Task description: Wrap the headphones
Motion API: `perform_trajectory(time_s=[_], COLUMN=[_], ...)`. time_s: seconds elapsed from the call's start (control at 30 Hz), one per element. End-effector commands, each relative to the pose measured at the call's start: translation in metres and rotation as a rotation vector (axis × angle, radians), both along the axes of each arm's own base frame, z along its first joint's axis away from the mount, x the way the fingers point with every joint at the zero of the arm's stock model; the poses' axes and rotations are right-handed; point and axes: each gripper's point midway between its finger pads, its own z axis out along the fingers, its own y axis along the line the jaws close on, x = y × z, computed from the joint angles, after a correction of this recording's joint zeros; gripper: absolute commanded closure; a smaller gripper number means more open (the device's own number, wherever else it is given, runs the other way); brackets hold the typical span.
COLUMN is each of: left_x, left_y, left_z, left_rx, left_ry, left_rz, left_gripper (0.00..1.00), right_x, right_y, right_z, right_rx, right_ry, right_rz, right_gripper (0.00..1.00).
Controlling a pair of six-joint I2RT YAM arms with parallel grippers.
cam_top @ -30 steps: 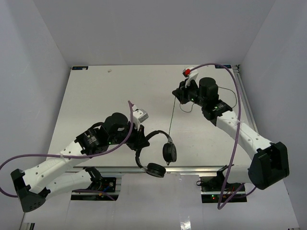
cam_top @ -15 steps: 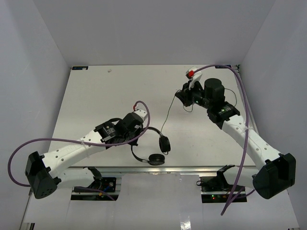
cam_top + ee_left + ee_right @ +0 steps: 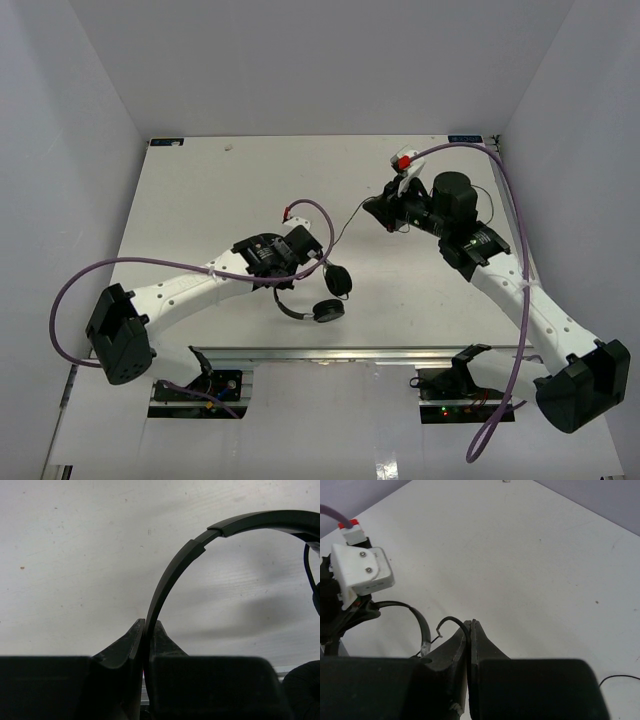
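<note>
The left end effector [image 3: 148, 630] is closed narrow on the thin headband [image 3: 170, 575] of the headphones [image 3: 337, 281]. Since one second ago it has carried them from the near edge toward the middle of the tabletop [image 3: 190, 200], and both earcups are now just right of it. The right end effector [image 3: 470, 626] is fully closed, pinching the thin black cord [image 3: 346, 226] at the far right as before, and the cord, earlier a long straight line, now runs shorter and curved between the two.
</note>
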Motion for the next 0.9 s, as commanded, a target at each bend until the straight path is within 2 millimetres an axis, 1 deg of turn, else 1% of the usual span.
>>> perform_trajectory(time_s=[0.0, 0.1, 0.2, 0.27, 0.33, 0.37, 0.43, 0.53, 0.6, 0.63, 0.8, 0.87], left_x=[0.018, 0.027, 0.036, 0.045, 0.052, 0.054, 0.064, 0.076, 0.084, 0.087, 0.096, 0.096], left_y=[0.000, 0.002, 0.006, 0.007, 0.010, 0.007, 0.005, 0.002, 0.004, 0.001, -0.001, -0.001], left_z=[0.019, 0.020, 0.024, 0.025, 0.026, 0.026, 0.029, 0.032, 0.036, 0.040, 0.066, 0.081], left_rx=[0.017, 0.055, 0.054, 0.039, 0.020, 0.008, -0.044, -0.117, -0.158, -0.190, -0.293, -0.333], left_ry=[-0.083, -0.109, -0.124, -0.127, -0.131, -0.134, -0.140, -0.143, -0.155, -0.166, -0.213, -0.235], left_rz=[0.095, 0.147, 0.222, 0.257, 0.282, 0.279, 0.294, 0.314, 0.331, 0.332, 0.348, 0.341], left_gripper=[1.00, 1.00, 1.00, 1.00, 1.00, 1.00, 1.00, 1.00, 1.00, 1.00, 1.00, 1.00], right_x=[-0.020, -0.033, -0.050, -0.059, -0.072, -0.078, -0.096, -0.115, -0.122, -0.128, -0.138, -0.139], right_y=[0.009, 0.014, 0.017, 0.017, 0.023, 0.024, 0.033, 0.045, 0.050, 0.054, 0.065, 0.067], right_z=[0.024, 0.019, 0.013, 0.015, 0.005, -0.001, -0.014, -0.018, -0.025, -0.025, -0.044, -0.057], right_rx=[0.088, 0.116, 0.137, 0.166, 0.182, 0.177, 0.203, 0.223, 0.223, 0.230, 0.217, 0.196], right_ry=[-0.042, -0.019, -0.013, -0.012, 0.018, 0.029, 0.037, 0.036, 0.040, 0.039, 0.056, 0.067], right_rz=[0.060, 0.087, 0.114, 0.125, 0.161, 0.177, 0.225, 0.277, 0.279, 0.293, 0.279, 0.256], right_gripper=[0.92, 0.92, 0.92, 0.92, 0.92, 0.92, 0.92, 0.92, 0.92, 0.92, 0.92, 0.92])
